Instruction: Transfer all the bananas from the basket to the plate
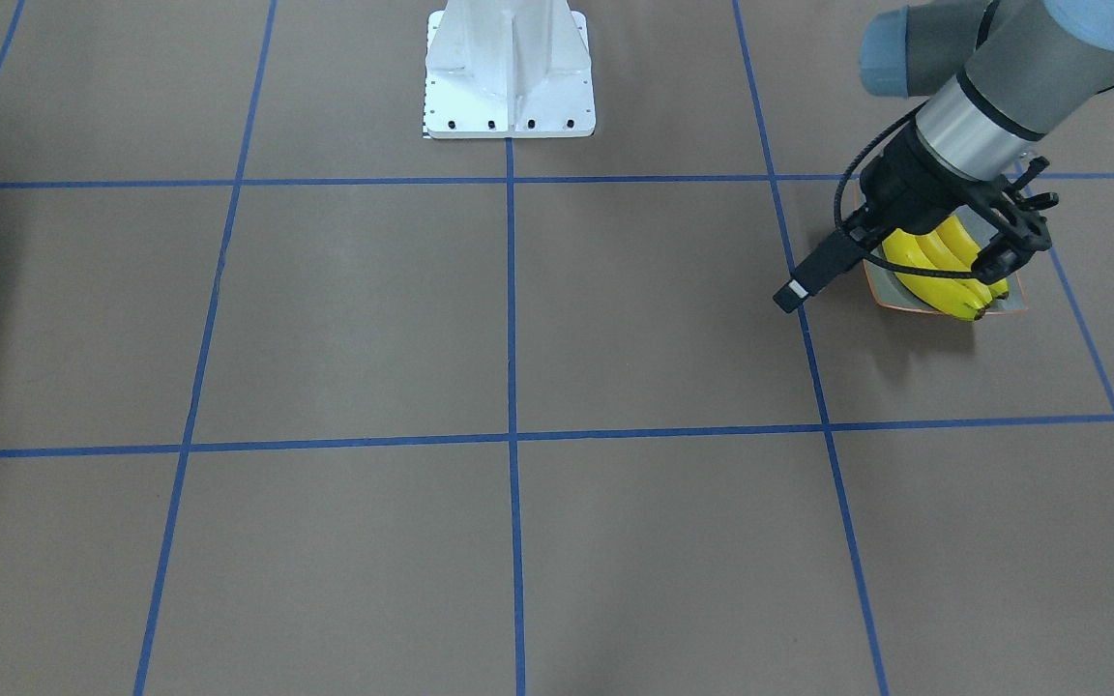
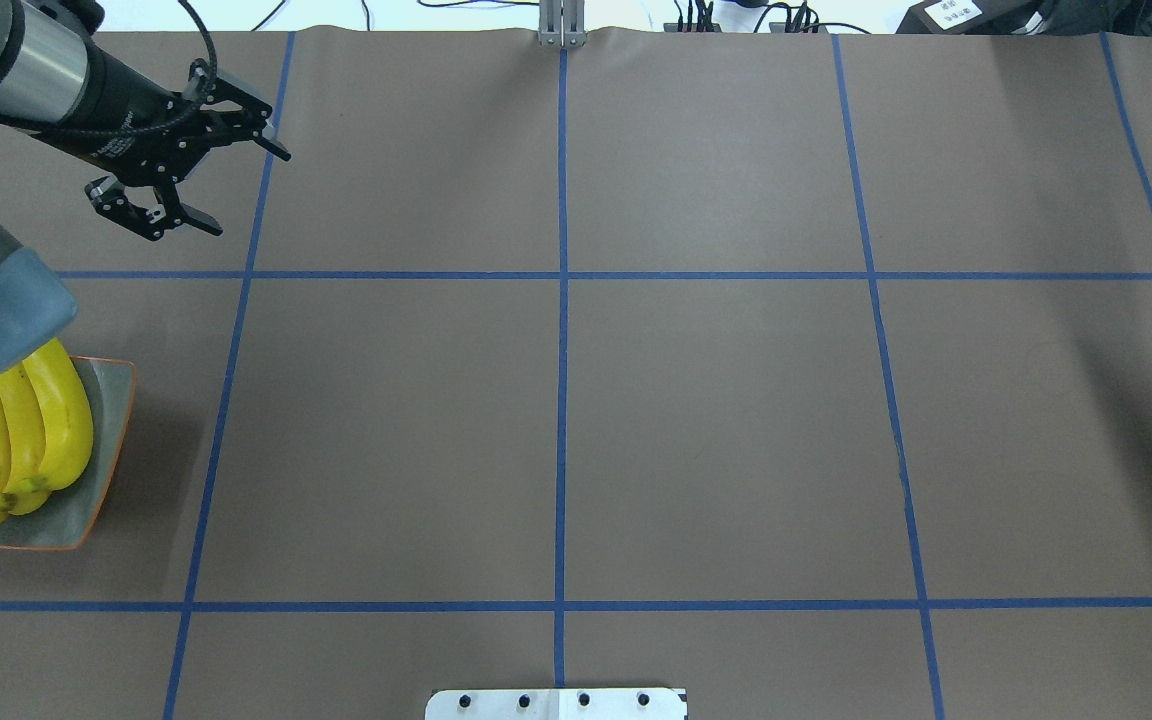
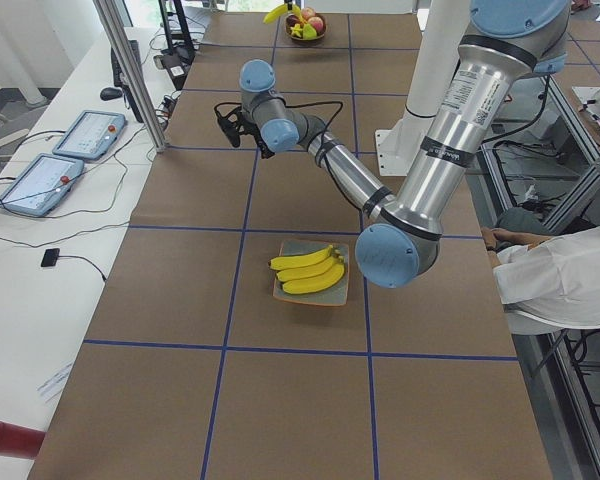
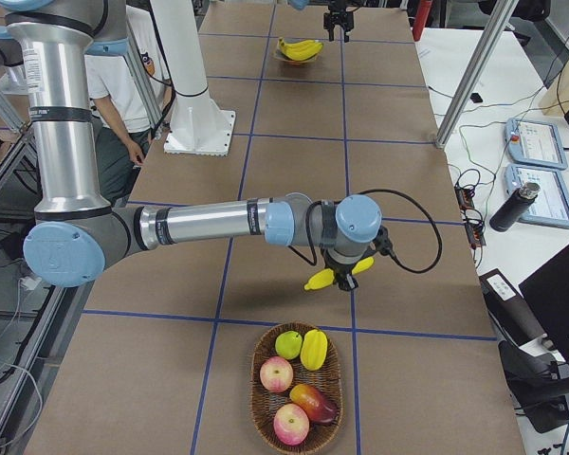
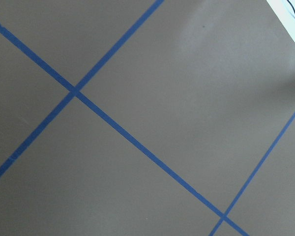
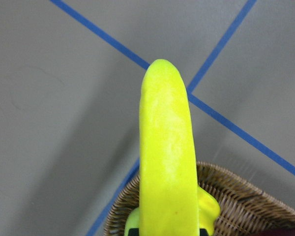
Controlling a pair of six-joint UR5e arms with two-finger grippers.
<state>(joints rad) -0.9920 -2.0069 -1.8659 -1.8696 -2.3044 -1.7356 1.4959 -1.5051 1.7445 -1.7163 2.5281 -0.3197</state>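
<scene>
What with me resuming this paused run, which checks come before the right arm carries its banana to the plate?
1. Right tool grip on held banana: ok, shut on it.
2. Held banana out of basket: ok, lifted beside it.
3. Left tool away from plate: ok, open, empty, apart.
4. Room on plate beside bunch: cannot tell, bunch covers most.
5. Other bananas in basket: ok, none visible.

I am finding nothing here that I can actually read. Small dark lettering is running along the silver tube of the left arm, and a white label is showing print in the overhead view, both too small to make out.
</scene>
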